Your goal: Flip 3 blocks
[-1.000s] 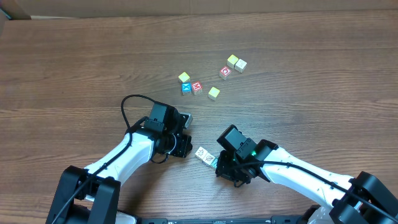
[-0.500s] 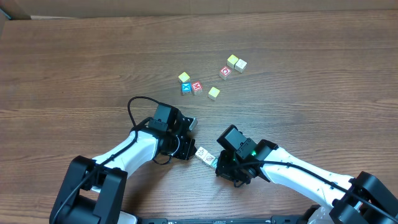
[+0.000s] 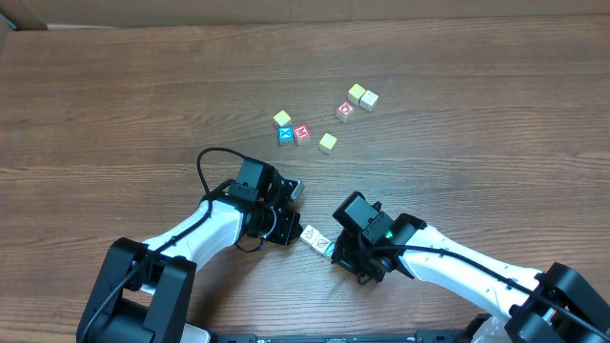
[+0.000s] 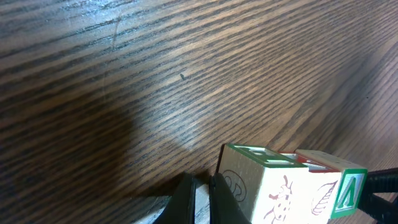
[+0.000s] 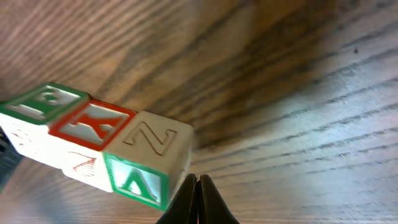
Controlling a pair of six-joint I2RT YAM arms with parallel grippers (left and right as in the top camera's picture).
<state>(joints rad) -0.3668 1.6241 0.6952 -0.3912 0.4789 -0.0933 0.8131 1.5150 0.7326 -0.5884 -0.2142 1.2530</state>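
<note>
Since a second earlier left gripper (image 3: pixel 294 227) moved in beside blocks (image 3: pixel 315 238), both grippers closed, nothing held, three-block row's long axis laid from left gripper to right gripper (image 3: pixel 335 255).

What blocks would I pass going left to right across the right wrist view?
green-topped block → red-topped block → block with a plain Z on top

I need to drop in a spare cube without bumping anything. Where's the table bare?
Bare: far left and far right of the table, either side of the loose cubes. Crowded: front centre, where left gripper and right gripper flank the blocks.
</note>
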